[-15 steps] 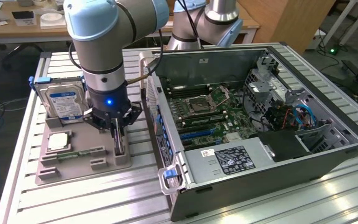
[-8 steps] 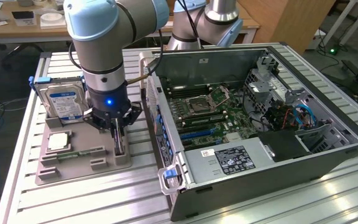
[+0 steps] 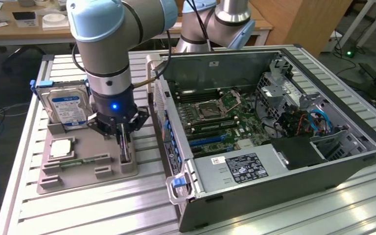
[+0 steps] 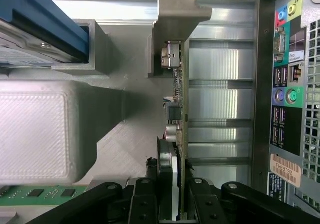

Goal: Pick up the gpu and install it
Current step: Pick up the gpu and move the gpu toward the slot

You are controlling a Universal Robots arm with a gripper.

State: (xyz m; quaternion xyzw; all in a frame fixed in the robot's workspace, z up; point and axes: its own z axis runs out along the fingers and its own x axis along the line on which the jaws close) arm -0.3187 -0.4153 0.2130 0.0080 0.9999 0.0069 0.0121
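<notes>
The gpu (image 3: pixel 125 152) stands on its edge in a slot at the side of the grey holder (image 3: pixel 77 178) that is nearest the computer case. My gripper (image 3: pixel 123 141) comes straight down on it, and the dark card sits between the two fingers. In the wrist view the gpu (image 4: pixel 179 99) shows edge-on as a thin board with small parts along it. It runs from a grey holder post into my gripper (image 4: pixel 177 176), whose black fingers (image 4: pixel 165 159) press on both of its faces. The gripper is shut on the card, whose lower edge is still in the holder.
An open computer case (image 3: pixel 344 161) lies at the exterior view's right, its motherboard (image 3: pixel 221 117) exposed and its port panel (image 4: pixel 290 84) close beside the card. The holder also carries a hard drive (image 3: pixel 67 107), a square chip (image 3: pixel 62 147) and a green memory stick (image 3: pixel 83 160).
</notes>
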